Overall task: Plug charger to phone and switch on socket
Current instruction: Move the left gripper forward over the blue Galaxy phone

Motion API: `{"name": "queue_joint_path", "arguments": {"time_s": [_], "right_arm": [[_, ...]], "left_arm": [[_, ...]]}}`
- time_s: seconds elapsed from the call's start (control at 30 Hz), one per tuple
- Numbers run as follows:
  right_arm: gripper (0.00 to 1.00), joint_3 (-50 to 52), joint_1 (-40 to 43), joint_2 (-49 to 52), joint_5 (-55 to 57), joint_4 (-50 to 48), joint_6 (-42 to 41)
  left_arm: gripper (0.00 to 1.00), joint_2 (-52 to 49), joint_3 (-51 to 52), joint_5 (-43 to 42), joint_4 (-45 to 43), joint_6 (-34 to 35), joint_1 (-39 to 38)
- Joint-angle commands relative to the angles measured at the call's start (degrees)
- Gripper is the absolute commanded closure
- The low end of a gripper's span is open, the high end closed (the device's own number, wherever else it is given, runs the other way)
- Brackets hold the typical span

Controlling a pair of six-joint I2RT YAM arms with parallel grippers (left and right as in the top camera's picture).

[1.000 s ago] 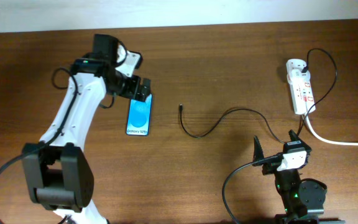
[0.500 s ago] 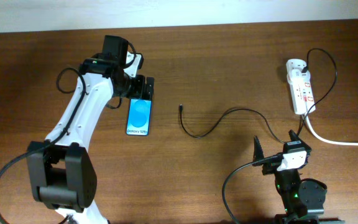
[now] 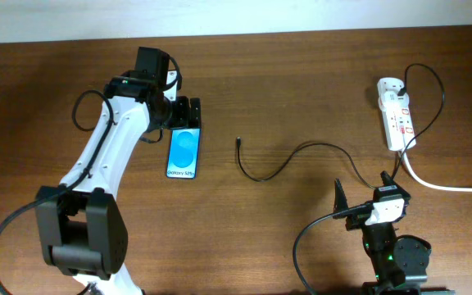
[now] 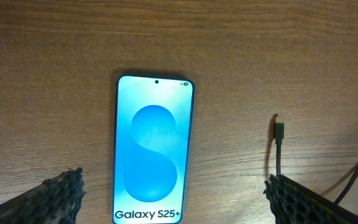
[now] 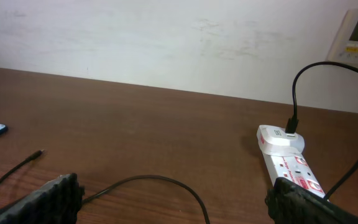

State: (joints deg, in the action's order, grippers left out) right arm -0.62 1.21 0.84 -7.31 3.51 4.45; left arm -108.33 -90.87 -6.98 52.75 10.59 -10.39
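Note:
The phone (image 3: 183, 153) lies flat, blue screen up, left of the table's centre. My left gripper (image 3: 185, 115) hovers over its far end, open and empty; in the left wrist view the phone (image 4: 154, 149) lies between the spread fingertips (image 4: 61, 194). The charger cable (image 3: 301, 151) curves across the middle, and its connector tip (image 3: 238, 141) lies loose right of the phone, also in the left wrist view (image 4: 278, 130). The socket strip (image 3: 396, 115) lies at the far right, the cable plugged into its white adapter (image 5: 280, 138). My right gripper (image 3: 361, 193) is open and empty near the front edge.
A thick white cord (image 3: 449, 187) runs from the strip off the right edge. A white wall (image 5: 166, 37) stands behind the table's far edge. The cable's loop (image 5: 154, 180) lies on the wood between the right fingers.
My left arm has swung a little to the right and its gripper now sits over the phone's far end. The phone, cable and right arm have not moved.

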Motion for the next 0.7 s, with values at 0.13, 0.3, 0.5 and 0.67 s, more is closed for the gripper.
{"name": "queue_joint_path", "arguments": {"time_s": [0.13,0.3,0.5,0.67], "right_arm": [[0.02,0.3,0.4,-0.3,0.1,0.3,-0.6],[0.02,0.3,0.4,-0.3,0.1,0.3,-0.6],[0.02,0.3,0.4,-0.3,0.1,0.3,-0.6],[0.01,0.3,0.4,-0.3,0.1,0.3,-0.6]], "left_arm": [[0.01,-1.2,-1.2,0.9,-0.2,0.9,0.0],[0.01,-1.4,-1.2,3.5,-0.3,0.9,0.0],[0.01,-1.4,-1.2,4.9,-0.9,0.9,0.0],[0.01,-1.4,-1.2,4.9,-1.7,0.9,0.0]]}}
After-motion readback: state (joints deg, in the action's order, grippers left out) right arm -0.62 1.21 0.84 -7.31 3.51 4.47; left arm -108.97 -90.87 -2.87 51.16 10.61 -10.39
